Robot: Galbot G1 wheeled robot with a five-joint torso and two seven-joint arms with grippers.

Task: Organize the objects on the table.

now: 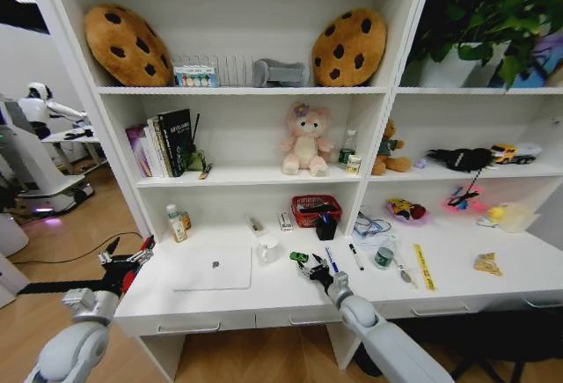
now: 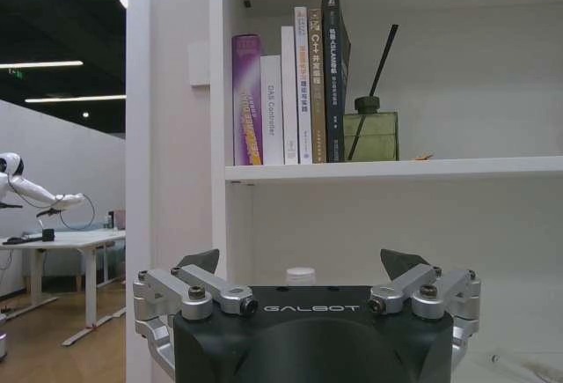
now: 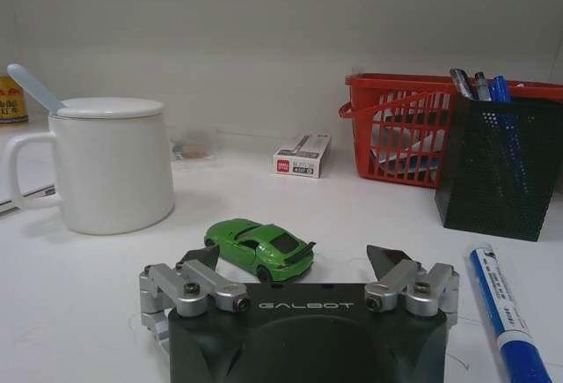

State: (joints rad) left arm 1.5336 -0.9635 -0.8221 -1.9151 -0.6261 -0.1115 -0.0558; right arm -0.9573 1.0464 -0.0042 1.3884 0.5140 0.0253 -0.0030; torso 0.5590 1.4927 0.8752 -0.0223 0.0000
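A tiny green toy car (image 3: 261, 248) stands on the white table (image 1: 281, 292), just ahead of my open right gripper (image 3: 295, 261) and closer to one finger (image 3: 204, 256); nothing is held. From the head camera, the car (image 1: 299, 257) sits right at the tip of the right gripper (image 1: 310, 266). A closed silver laptop (image 1: 214, 269) lies to its left. A blue pen (image 1: 332, 260), a black pen (image 1: 355, 256) and a round greenish tin (image 1: 383, 257) lie to its right. My left gripper (image 1: 123, 257) hangs open off the table's left end, and is also seen at the left gripper (image 2: 299, 264).
A white lidded mug (image 3: 110, 163) stands between laptop and car. Behind are a red basket (image 3: 396, 128), a black mesh pen holder (image 3: 501, 167) and a small box (image 3: 302, 154). A blue marker (image 3: 503, 313) lies beside the right gripper. Books (image 2: 290, 84) fill the shelf above the left gripper.
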